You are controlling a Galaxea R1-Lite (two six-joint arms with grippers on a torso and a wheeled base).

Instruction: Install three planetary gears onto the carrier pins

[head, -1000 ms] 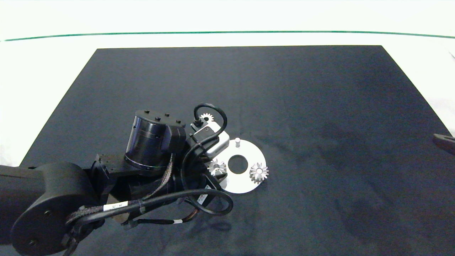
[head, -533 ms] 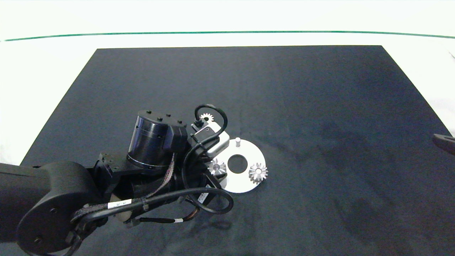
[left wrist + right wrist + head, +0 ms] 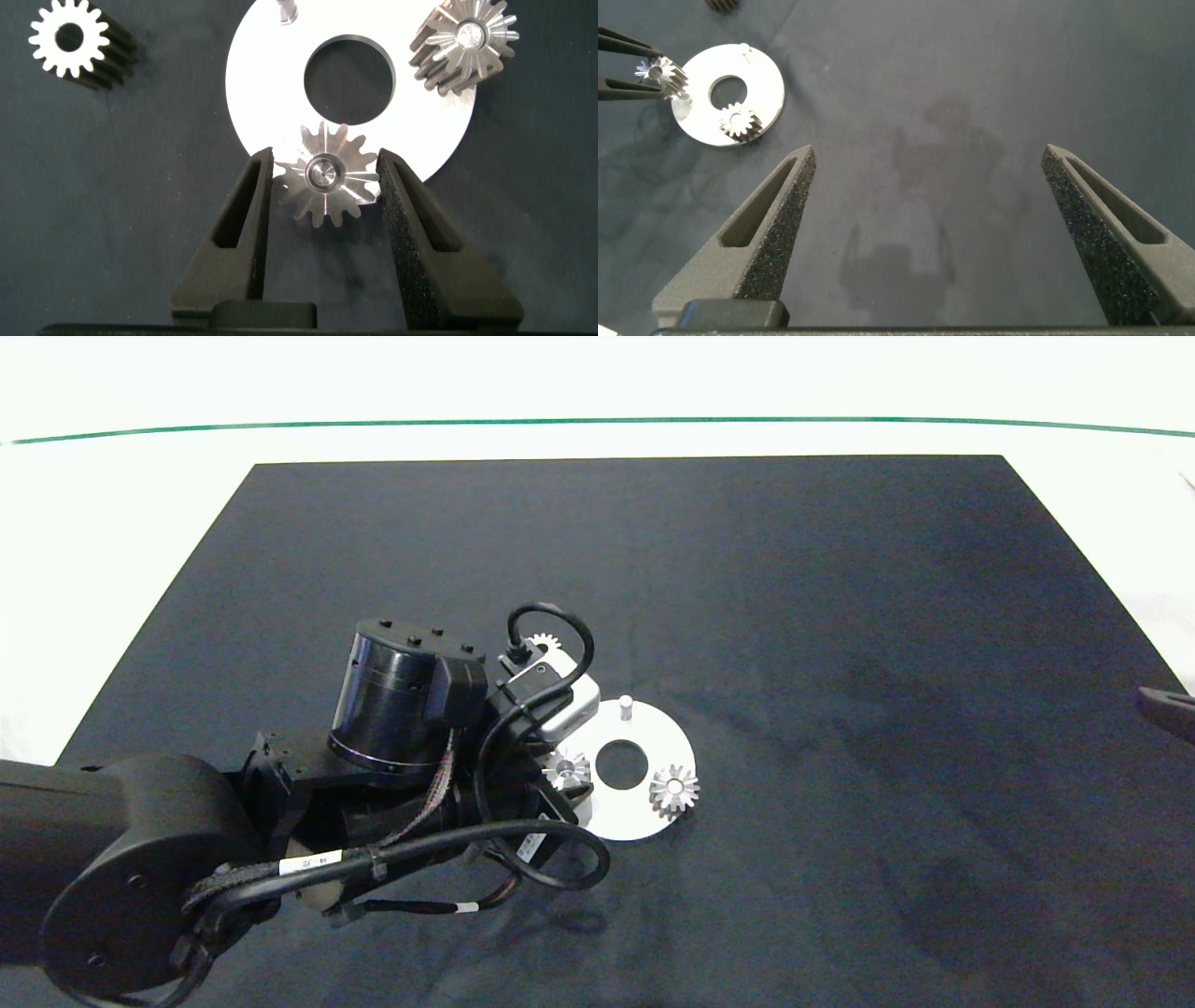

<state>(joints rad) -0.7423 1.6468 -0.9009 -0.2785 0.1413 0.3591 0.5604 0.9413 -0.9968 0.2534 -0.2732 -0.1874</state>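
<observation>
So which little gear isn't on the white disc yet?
The gear lying on the dark mat. The other two already sit on the disc, one between the left gripper fingers.

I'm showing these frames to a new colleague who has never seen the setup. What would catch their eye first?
Probably the big dark left arm reaching from the left, its left gripper straddling a silvery gear at the left edge of the white disc. A second gear sits on the disc's right side, one bare pin stands at its far edge, and a third gear lies on the black mat.
</observation>
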